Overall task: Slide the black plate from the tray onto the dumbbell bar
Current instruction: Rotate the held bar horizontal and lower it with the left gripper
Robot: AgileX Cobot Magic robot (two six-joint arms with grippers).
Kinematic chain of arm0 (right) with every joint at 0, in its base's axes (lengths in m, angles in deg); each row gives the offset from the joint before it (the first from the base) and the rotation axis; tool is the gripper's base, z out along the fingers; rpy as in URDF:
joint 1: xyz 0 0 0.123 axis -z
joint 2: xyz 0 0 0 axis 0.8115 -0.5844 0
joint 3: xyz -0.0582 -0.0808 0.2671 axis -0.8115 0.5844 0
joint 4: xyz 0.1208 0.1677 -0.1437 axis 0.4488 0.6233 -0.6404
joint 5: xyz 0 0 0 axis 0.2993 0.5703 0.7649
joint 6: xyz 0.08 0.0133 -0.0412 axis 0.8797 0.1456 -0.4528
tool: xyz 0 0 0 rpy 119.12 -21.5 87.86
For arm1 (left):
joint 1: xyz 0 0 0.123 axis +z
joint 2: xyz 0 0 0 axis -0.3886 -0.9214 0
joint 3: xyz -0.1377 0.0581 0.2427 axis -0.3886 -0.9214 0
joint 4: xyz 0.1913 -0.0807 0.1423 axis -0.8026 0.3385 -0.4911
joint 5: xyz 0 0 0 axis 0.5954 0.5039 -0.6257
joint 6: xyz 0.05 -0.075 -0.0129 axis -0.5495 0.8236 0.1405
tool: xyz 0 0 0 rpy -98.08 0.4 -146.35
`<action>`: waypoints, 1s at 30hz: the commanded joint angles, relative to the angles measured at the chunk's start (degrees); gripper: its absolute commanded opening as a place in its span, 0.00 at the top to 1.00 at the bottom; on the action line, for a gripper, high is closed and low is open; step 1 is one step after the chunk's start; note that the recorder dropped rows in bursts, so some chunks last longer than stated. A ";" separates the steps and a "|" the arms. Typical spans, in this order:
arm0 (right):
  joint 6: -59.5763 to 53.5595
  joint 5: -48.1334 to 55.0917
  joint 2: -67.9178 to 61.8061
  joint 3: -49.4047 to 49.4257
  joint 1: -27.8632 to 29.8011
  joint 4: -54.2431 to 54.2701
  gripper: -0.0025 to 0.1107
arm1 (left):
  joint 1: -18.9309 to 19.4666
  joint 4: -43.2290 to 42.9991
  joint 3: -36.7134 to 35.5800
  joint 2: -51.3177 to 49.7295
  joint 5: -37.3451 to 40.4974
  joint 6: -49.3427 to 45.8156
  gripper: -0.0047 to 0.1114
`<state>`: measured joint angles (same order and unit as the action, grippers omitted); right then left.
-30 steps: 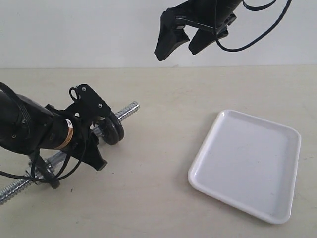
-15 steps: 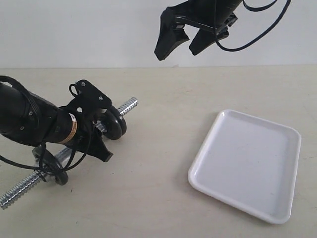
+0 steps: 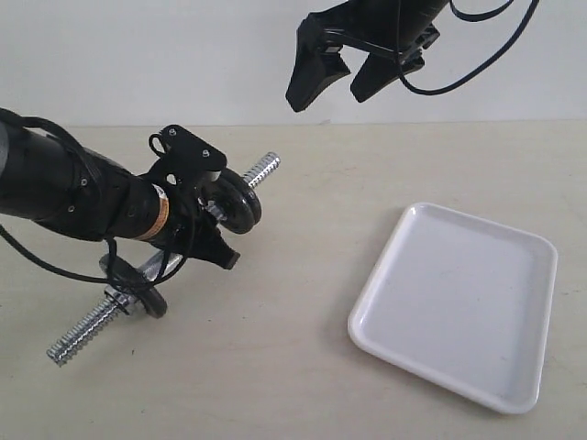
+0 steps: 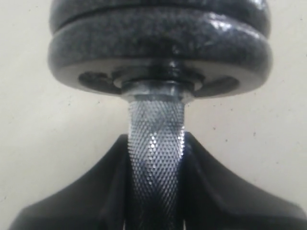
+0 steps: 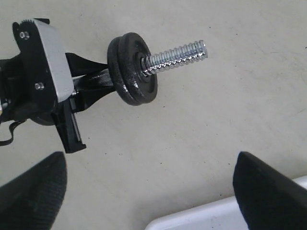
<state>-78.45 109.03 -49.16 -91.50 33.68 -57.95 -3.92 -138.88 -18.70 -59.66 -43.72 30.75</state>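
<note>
At the far left the dumbbell bar [image 3: 81,334] is holding its lower threaded tip clear of the table [image 3: 275,385], with a lone black disc [image 3: 139,295] sitting low on it. That tip is moving along with the bar, so any sideways pull is likely to swing the whole rod. Next along, the left gripper [image 3: 204,209] is clamping its jaws on the bar's knurled middle, holding the whole bar raised. A round steel rod in a narrow pinch is prone to rolling or tipping if the hold loosens. Just beyond the jaws two matte, pebbly black discs are sitting pressed together against a collar nut [image 4: 156,91]. The black plate [image 3: 246,203] is, in my judgement, the outer one, already on the bar and off the tray. Past it the coarse, shiny thread is poking out bare, and I cannot tell whether a nut is locking the discs. If the bar is lowered with that end dipping, they could be sliding back off. Higher and further right, the right gripper [image 3: 327,101] is hanging well above the table with its jaws spread wide and nothing between them. At the far right the tray [image 3: 363,332] is lying flat, glossy white, shallow and round-cornered, carrying nothing.
</note>
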 commanded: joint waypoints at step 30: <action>0.47 0.09 0.49 -0.19 0.05 1.97 0.25 | -8.55 4.49 17.25 -8.42 2.03 0.98 0.92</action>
<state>-78.24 109.03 -49.16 -91.50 33.68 -56.16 -12.49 -134.19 -3.78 -70.96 -42.82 31.60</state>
